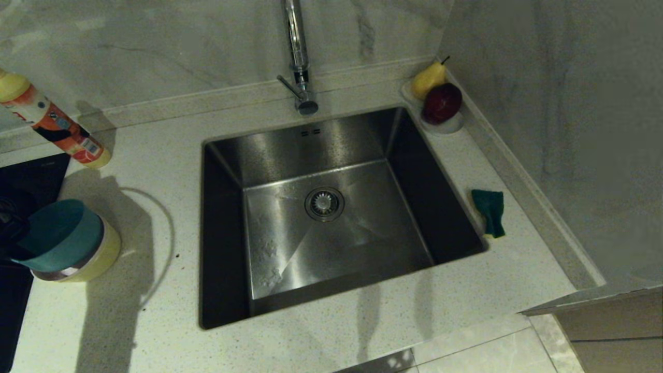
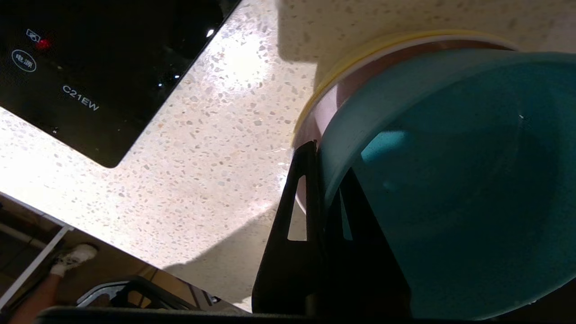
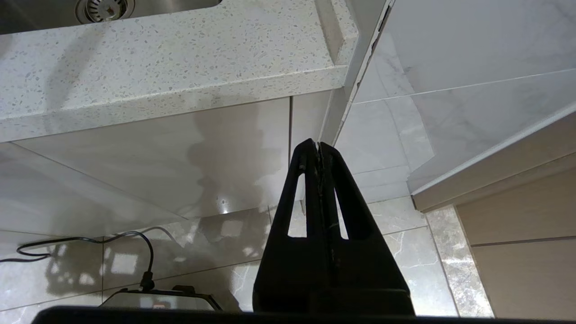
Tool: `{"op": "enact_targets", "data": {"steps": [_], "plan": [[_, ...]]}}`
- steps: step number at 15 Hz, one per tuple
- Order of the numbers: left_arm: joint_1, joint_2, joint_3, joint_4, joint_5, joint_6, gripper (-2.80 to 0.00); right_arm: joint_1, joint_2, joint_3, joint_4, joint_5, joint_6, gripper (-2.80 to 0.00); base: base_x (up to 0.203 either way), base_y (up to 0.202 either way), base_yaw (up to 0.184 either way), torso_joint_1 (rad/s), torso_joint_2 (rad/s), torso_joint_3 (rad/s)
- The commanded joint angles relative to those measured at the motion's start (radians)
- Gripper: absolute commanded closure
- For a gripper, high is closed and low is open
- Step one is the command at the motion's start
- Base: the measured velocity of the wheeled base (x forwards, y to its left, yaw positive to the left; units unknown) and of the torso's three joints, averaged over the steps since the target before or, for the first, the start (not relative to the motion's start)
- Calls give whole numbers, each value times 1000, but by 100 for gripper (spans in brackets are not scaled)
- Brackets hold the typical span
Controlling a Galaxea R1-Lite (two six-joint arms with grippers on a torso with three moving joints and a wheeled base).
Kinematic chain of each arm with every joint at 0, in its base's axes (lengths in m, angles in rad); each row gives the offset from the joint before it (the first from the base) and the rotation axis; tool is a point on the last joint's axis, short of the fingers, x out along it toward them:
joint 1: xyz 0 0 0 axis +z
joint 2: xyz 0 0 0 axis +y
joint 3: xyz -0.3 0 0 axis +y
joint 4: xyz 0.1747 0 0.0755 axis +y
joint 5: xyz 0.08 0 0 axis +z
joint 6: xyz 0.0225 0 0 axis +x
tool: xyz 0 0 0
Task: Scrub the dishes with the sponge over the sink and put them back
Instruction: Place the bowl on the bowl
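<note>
While the left end effector (image 2: pixel 321 180) clamped the blue bowl's (image 1: pixel 57 233) rim at lower left of the table (image 1: pixel 155 290), the right end effector (image 3: pixel 318 150) hung together below; the sponge (image 1: pixel 491 211) lay right of the sink (image 1: pixel 331 207).

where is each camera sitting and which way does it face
Head view: high on the robot, facing down at the sink, sponge and stacked bowls; only the left hand's dark edge shows.
Left wrist view: behind the left hand, shut on the blue bowl rim, cooktop beyond.
Right wrist view: low beside the counter, behind the shut right hand, facing cabinet and floor.
Shared: blue bowl, head and left wrist.
</note>
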Motion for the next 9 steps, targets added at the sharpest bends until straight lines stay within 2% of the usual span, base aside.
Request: {"op": "enact_targets", "data": {"steps": [1,4,5,9], "plan": [[0,-7,-6,3,0,-3,0,0,-2,0,-1,0,0,0,0,0,0,0,0,0],[1,-7,6,3,1,-1,0,0,-2,0,0,0,0,0,0,0,0,0,0,0],[0,-6,9,3,2,0,-280,0,-2,0,-1,0,0,0,0,0,0,0,0,0],[0,-4,-2,3,10,2,-280,0,-2,0,-1,0,0,0,0,0,0,0,0,0]]}}
